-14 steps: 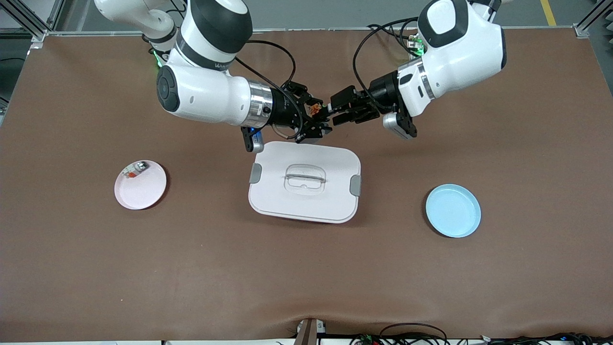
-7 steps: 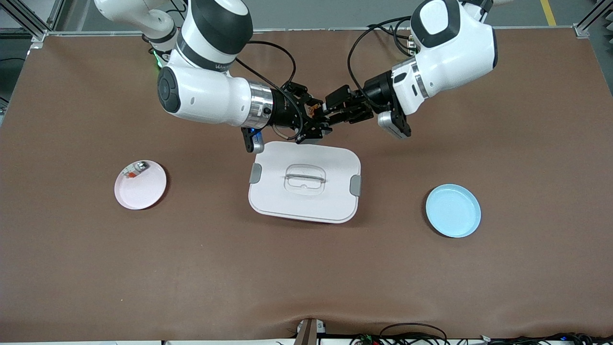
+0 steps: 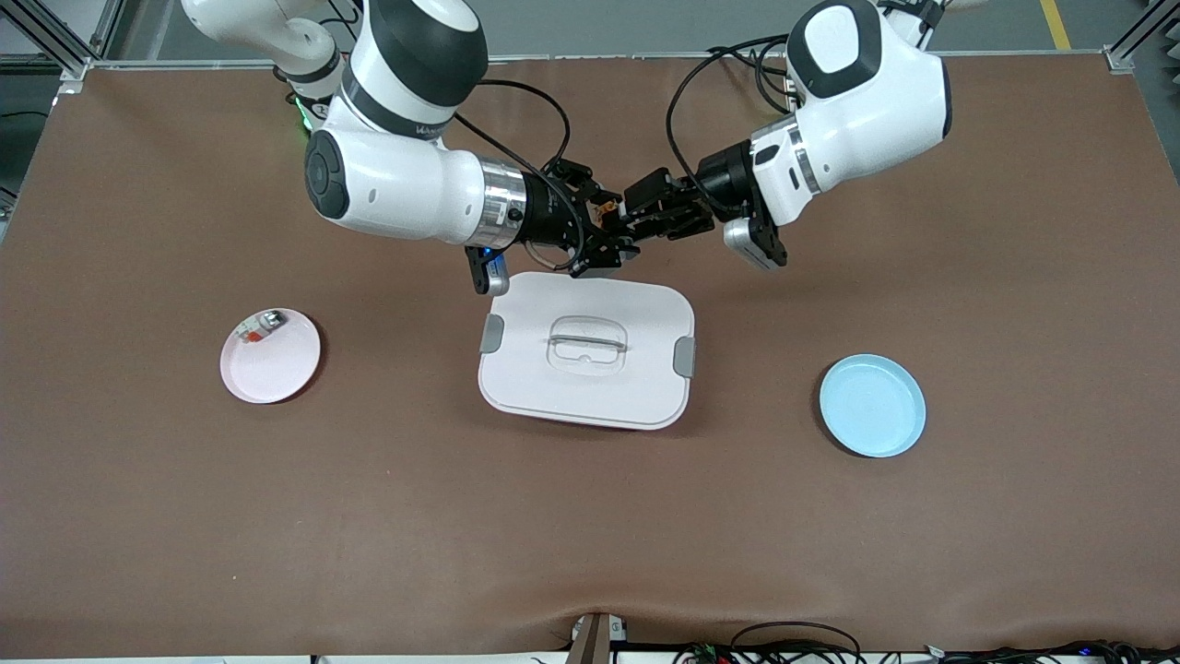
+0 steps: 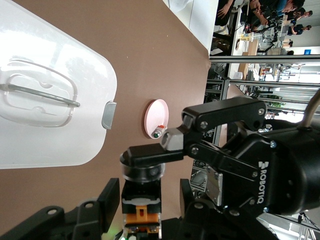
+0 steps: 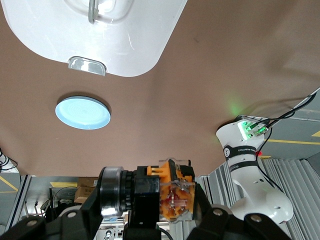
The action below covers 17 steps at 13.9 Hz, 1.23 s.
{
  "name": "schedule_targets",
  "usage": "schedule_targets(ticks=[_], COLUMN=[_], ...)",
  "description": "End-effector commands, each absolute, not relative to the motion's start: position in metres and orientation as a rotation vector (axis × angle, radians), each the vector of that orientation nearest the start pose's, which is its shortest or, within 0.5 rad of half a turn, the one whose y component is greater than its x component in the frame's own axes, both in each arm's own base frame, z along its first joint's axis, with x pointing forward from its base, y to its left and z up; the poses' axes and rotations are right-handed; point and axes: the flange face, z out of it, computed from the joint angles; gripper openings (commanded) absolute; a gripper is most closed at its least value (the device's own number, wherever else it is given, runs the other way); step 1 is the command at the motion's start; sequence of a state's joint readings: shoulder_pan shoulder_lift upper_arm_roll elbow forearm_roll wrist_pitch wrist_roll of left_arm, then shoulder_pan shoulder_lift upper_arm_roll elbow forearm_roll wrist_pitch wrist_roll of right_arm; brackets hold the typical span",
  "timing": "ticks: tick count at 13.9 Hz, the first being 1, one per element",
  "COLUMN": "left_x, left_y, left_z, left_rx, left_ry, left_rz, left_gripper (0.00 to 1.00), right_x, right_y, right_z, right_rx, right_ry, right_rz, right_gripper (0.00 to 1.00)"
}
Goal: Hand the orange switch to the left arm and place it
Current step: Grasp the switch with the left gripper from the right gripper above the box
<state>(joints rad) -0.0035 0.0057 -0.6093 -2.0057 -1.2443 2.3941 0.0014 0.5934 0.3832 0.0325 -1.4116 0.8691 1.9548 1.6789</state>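
The orange switch [image 3: 606, 214] hangs in the air over the brown table, beside the edge of the white box [image 3: 590, 355] that faces the arm bases. My right gripper [image 3: 608, 232] is shut on it, and the right wrist view shows the orange and black body [image 5: 162, 195] clamped between the fingers. My left gripper [image 3: 632, 219] meets it from the left arm's end. In the left wrist view the switch [image 4: 141, 202] sits between my left fingers [image 4: 111, 200], with a gap on each side, so the left gripper [image 4: 148, 195] is open around it.
A pink plate [image 3: 272, 360] holding a small silvery piece [image 3: 263, 325] lies toward the right arm's end. A light-blue plate [image 3: 872, 406] lies toward the left arm's end. The box has grey side clips [image 3: 684, 356] and a clear lid handle.
My left gripper has moved in toward the right gripper, its fingers now straddle the switch, and they have narrowed. The right gripper has kept its hold and barely shifted.
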Motion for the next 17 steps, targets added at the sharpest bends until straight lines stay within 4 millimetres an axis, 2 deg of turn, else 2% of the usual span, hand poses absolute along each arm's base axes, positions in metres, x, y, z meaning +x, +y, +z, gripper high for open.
schedule_targets(ticks=[1, 2, 4, 5, 6, 7, 13, 14, 15, 17], left_x=[0.4754, 0.4763, 0.4758, 0.476, 0.4742, 0.4744, 0.4759, 0.4782, 0.4796, 0.4821], left_y=[-0.3522, -0.3515, -0.3519, -0.3519, -0.3541, -0.3541, -0.3528, -0.3497, -0.3477, -0.3462], left_z=[0.4944, 0.4939, 0.4932, 0.4925, 0.4932, 0.4925, 0.4925, 0.4926, 0.4925, 0.4895], left_rx=[2.077, 2.077, 2.078, 2.078, 2.079, 2.079, 2.09, 2.093, 2.096, 2.161], left_ry=[0.216, 0.221, 0.222, 0.222, 0.217, 0.218, 0.195, 0.174, 0.157, 0.088], left_rz=[0.032, 0.039, 0.038, 0.037, 0.035, 0.034, 0.049, 0.071, 0.084, 0.113], left_gripper=[0.54, 0.52, 0.41, 0.3, 0.12, 0.0, 0.0, 0.0, 0.0, 0.0], right_x=[0.5396, 0.5404, 0.5404, 0.5404, 0.5404, 0.5403, 0.5397, 0.5395, 0.54, 0.5411], right_y=[0.4521, 0.4513, 0.4514, 0.4514, 0.4514, 0.4514, 0.4514, 0.4514, 0.4506, 0.4491], right_z=[0.5282, 0.529, 0.5297, 0.5297, 0.5297, 0.5297, 0.5313, 0.5312, 0.5311, 0.5317], right_rx=[-1.942, -1.94, -1.938, -1.938, -1.938, -1.94, -1.941, -1.943, -1.943, -1.942], right_ry=[1.549, 1.549, 1.549, 1.549, 1.549, 1.549, 1.546, 1.544, 1.545, 1.546], right_rz=[0.96, 0.959, 0.958, 0.958, 0.958, 0.96, 0.96, 0.961, 0.962, 0.962], right_gripper=[0.15, 0.15, 0.15, 0.15, 0.15, 0.15, 0.15, 0.25, 0.28, 0.57])
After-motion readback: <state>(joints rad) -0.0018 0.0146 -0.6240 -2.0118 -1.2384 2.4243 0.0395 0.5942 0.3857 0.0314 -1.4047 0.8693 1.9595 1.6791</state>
